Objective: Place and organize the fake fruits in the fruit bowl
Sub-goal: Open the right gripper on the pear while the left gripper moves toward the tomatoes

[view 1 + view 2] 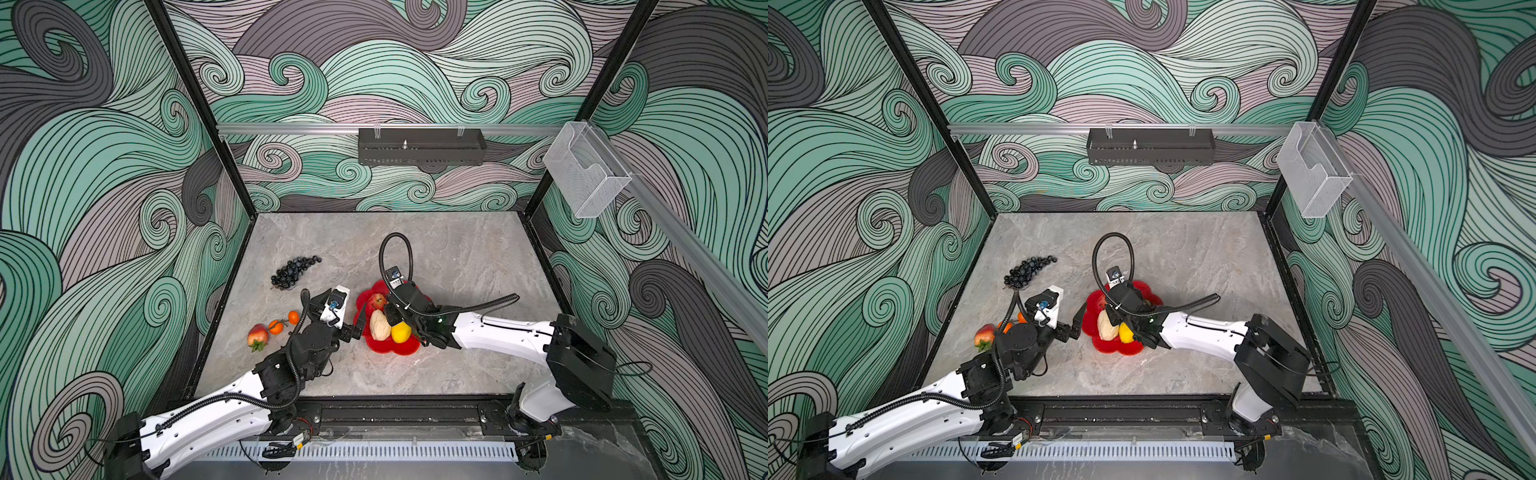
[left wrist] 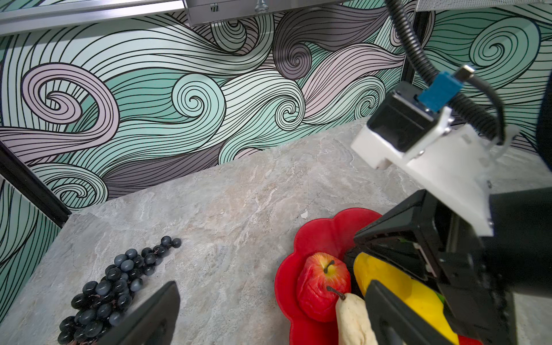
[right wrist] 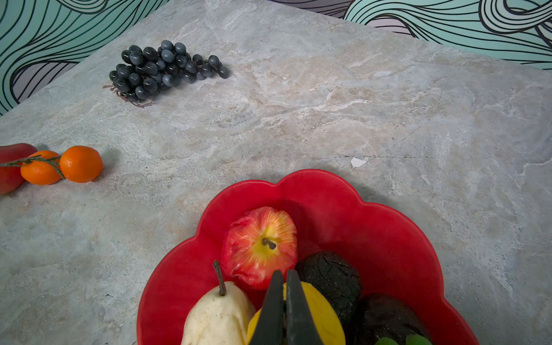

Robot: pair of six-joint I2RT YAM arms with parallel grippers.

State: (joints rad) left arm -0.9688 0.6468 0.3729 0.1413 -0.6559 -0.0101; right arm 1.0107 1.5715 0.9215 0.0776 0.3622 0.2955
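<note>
The red scalloped fruit bowl is sitting near the middle of the grey marbled surface. Inside it, a red apple is standing with its stem up. A beige pear is lying just beside the apple, with a yellow lemon next to the pear. A dark avocado is resting beside the apple and lemon. A second dark fruit is lying past the avocado, and a sliver of something green is peeking in at the edge of the right wrist view.

The right end effector is hanging over the bowl with its fingers pressed together and gripping nothing. Its tips are pointing down above the lemon, close to the apple and avocado. Whether they are touching any fruit cannot be told.

The left end effector is hovering at the bowl's left rim with its fingers spread wide apart and nothing between them.

Out on the surface, the blue-black grape bunch is lying well apart from the bowl, toward the back left. Two stemmed oranges are sitting together near the left edge. They are touching a red fruit with green leaves.
</note>
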